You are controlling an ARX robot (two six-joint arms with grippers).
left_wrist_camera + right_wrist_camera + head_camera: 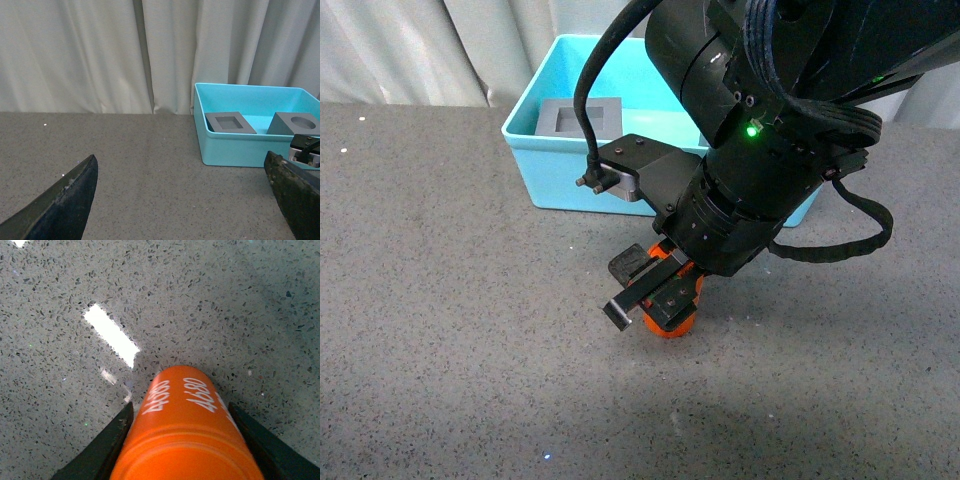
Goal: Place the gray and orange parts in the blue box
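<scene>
Two gray cubes lie in the blue box; the right arm hides one frontally. Right claw pinches the half-covered orange cylinder; left claw spread.

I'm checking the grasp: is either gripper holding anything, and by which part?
The right gripper grips the orange cylinder by its curved sides, one finger on each. The left gripper is open and empty.

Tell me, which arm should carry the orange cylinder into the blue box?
Right. The right gripper has a finger at each side of the orange cylinder; the left gripper hangs open and empty, elsewhere.
</scene>
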